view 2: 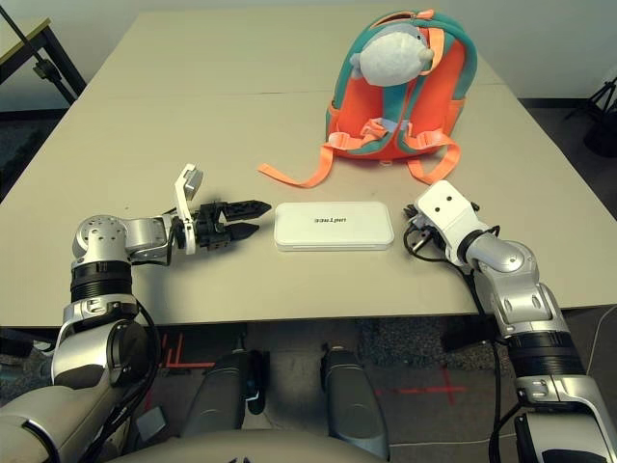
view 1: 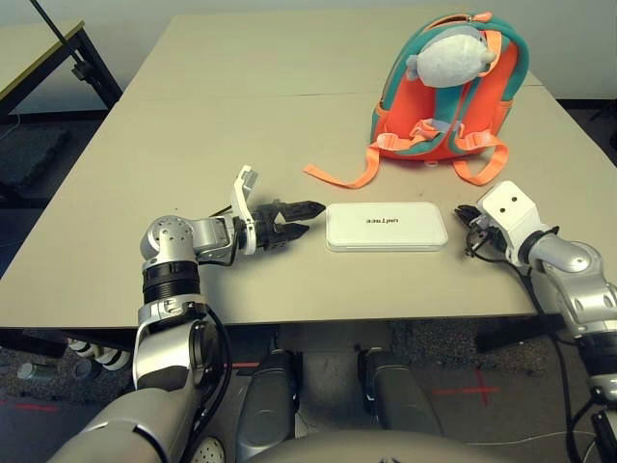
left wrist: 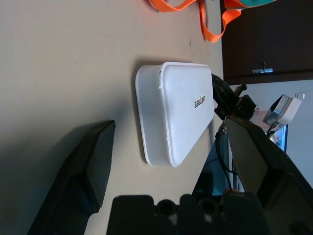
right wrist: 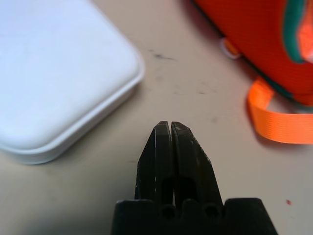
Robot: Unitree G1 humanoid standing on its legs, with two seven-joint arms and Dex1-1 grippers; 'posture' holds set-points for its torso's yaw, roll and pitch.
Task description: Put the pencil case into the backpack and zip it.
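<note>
- I see my left gripper (view 1: 307,218) just beside the pencil case (view 1: 387,227), at the case's short end on my left. Its two black fingers (left wrist: 90,166) are spread wide apart, and nothing is between them.
- In the left wrist view, the case sits in the gap ahead of those open fingers, not touching either one.
- My right gripper (right wrist: 172,147) is near the other short end of the pencil case. Its two fingers are pressed tight together (no gap at all), and they hold nothing.
- The tip of that gripper hangs just over the bare table (view 1: 212,106), close to a rounded corner of the case but apart from it.
- The pencil case lies flat on the table between my two grippers. It is white, with small dark letters on top.
- The backpack (view 1: 445,92) stands behind the pencil case, farther from me and a bit toward my right. It is orange with teal trim.
- A soft grey-and-white plush animal (view 1: 448,56) hangs on the backpack's upper part.
- Orange straps (view 1: 342,172) trail from the backpack across the table toward the case, but do not reach it.
</note>
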